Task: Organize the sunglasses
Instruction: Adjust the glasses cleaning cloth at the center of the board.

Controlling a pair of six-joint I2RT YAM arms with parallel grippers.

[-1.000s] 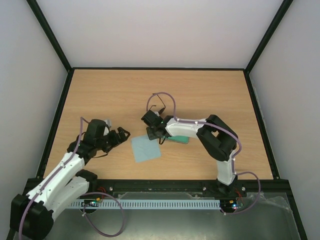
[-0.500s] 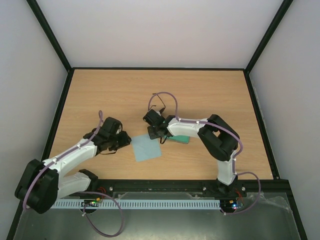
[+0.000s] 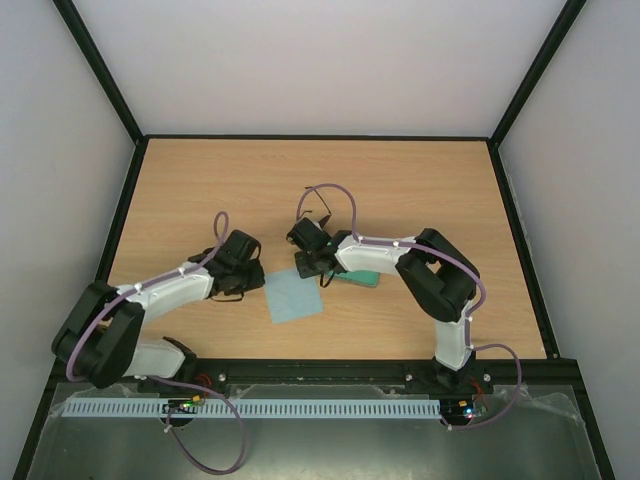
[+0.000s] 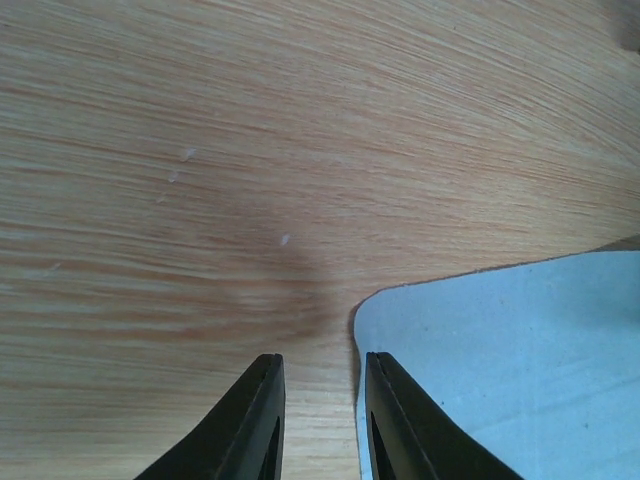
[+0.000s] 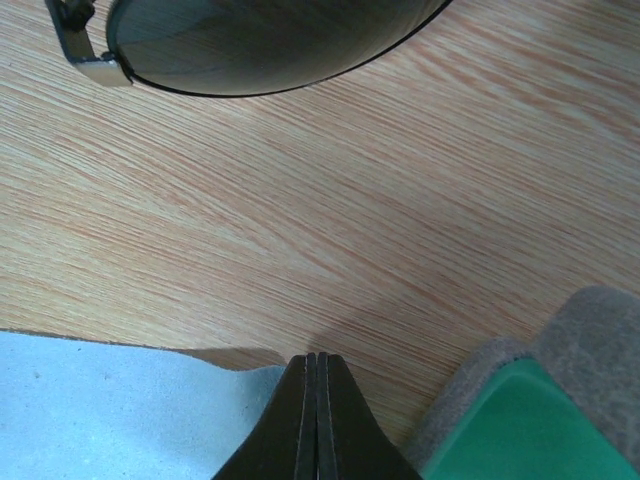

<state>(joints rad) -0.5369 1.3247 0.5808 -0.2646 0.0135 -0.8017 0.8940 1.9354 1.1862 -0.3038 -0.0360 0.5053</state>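
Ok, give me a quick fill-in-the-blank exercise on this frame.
1. The right gripper is ___ (open or shut).
2. The cloth is light ___.
3. The case has a ___ lining.
4. The sunglasses lie ___ the case (inside or outside).
Missing words: shut; blue; green; outside.

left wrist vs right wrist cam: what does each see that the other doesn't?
Left wrist only: the left fingers, slightly apart, with a rounded corner of the cloth at the gap. Right wrist only: a dark lens of the sunglasses at the top edge, a corner of the grey, green-lined case at lower right, and the right fingers pressed together. Both: the light blue cloth and the wooden table.
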